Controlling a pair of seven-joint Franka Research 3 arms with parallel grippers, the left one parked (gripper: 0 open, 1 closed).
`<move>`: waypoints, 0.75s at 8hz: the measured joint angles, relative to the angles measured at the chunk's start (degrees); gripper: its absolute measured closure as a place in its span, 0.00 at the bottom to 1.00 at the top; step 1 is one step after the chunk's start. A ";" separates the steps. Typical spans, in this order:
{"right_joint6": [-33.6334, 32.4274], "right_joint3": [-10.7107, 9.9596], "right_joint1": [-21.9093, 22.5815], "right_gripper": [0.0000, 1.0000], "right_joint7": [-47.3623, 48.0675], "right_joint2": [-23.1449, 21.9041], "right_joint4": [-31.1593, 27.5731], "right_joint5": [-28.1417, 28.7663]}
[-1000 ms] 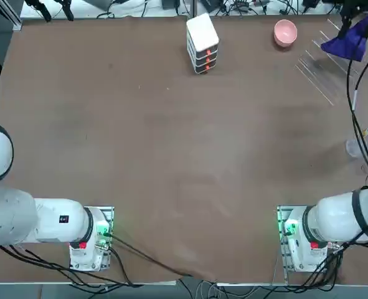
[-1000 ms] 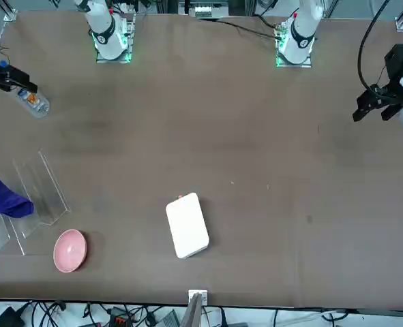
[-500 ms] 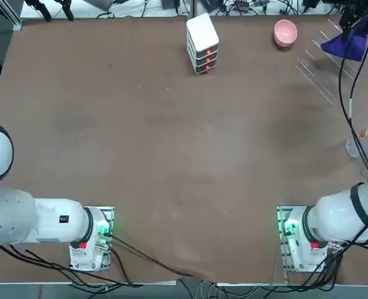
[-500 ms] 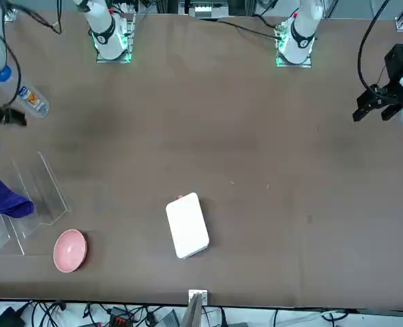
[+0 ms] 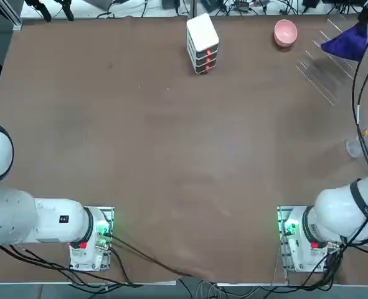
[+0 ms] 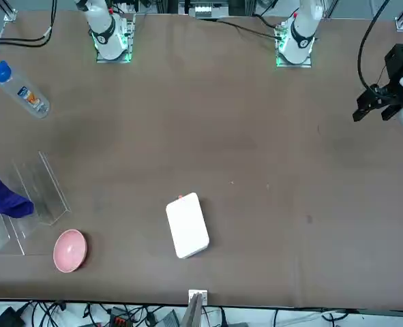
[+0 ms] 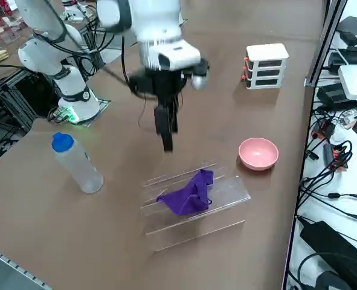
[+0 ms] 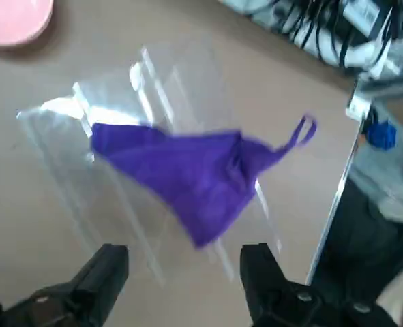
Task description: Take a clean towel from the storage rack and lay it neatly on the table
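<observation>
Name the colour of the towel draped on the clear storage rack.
Deep purple-blue towel on the storage rack; right wrist view shows it best.

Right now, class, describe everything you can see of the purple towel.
The towel is a deep purple-blue soft cloth, bunched and creased, not flat. It is draped over the panels of the clear storage rack, one corner hanging down and a thin loop sticking out at one end. Nothing grips it: the open right gripper hangs above the table beside the rack.
</observation>
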 joint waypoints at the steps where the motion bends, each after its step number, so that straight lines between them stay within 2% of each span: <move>1: 5.19 0.01 -1.68 0.00 -2.86 2.39 -0.02 4.03; 3: 13.65 0.41 -5.56 0.00 -10.53 7.28 0.03 12.55; 6: 22.62 1.05 -7.78 0.00 -14.71 12.34 0.17 14.79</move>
